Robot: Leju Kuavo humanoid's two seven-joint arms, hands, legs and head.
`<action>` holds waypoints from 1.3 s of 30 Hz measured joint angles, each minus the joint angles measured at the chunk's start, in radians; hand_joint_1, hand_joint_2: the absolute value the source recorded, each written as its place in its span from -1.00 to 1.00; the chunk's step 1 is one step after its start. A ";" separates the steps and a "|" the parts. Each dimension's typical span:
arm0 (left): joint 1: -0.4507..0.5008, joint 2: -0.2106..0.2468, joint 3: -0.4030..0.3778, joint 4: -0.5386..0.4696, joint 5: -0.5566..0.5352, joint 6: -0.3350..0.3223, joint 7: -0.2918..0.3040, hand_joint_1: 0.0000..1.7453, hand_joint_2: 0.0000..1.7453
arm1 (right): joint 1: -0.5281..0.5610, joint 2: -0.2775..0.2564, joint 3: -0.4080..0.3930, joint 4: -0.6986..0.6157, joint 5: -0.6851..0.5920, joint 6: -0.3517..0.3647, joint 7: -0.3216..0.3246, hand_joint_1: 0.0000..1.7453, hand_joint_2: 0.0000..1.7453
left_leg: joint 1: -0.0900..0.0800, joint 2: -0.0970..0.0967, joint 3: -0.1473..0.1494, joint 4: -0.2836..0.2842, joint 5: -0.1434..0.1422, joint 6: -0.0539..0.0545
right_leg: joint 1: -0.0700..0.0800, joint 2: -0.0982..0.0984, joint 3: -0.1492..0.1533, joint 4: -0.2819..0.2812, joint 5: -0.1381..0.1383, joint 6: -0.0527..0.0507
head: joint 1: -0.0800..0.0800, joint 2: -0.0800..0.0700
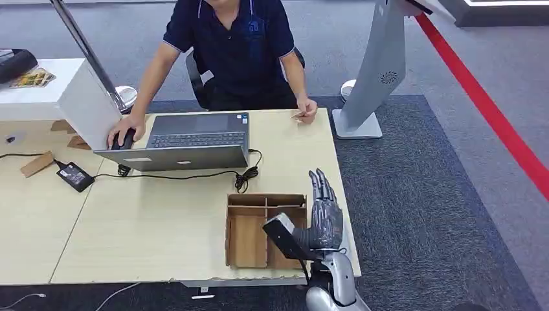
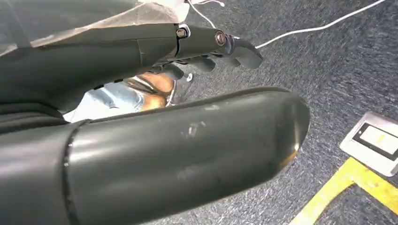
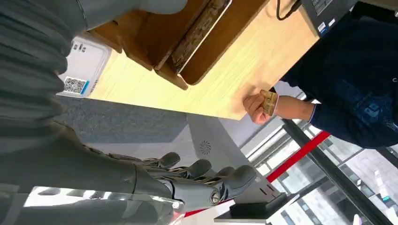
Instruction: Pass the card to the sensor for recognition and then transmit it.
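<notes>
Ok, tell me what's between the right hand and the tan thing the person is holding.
Nothing visible: only bare table lies between the right hand, beside the wooden tray, and the tan thing; the laptop cable lies aside.

A dark blue-grey carpet (image 1: 414, 194) covers the floor under a light wooden table (image 1: 162, 220), bordered by paler grey flooring (image 1: 466, 52) crossed by a diagonal red stripe (image 1: 492, 113). A grey floor-standing kiosk pillar (image 1: 379, 71) rises just beside the table's far right corner. A person in a dark blue polo shirt (image 1: 236, 45) sits on a dark office chair (image 1: 194, 78) behind the table. To the left stands a white box-like cabinet (image 1: 58, 97). The left wrist view shows yellow floor tape (image 2: 347, 187) and a white cable (image 2: 319, 28) on the carpet.
</notes>
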 joint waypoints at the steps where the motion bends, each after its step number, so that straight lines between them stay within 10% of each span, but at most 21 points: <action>1: 0.000 0.000 0.000 0.000 -0.003 0.000 0.000 -1.00 -1.00 | 0.000 0.000 -0.003 0.003 0.000 0.000 0.000 -1.00 1.00 | 0.000 0.000 0.000 0.000 0.000 0.000 | 0.000 0.000 0.000 0.000 0.000 0.000 | 0.000 0.000; 39: 0.000 0.000 0.000 0.000 -0.014 -0.006 -0.001 -1.00 -1.00 | -0.028 0.000 -0.022 0.054 -0.015 0.000 0.000 -0.96 1.00 | 0.000 0.000 0.000 0.000 0.000 0.000 | 0.000 0.000 0.000 0.000 0.000 0.000 | 0.000 0.000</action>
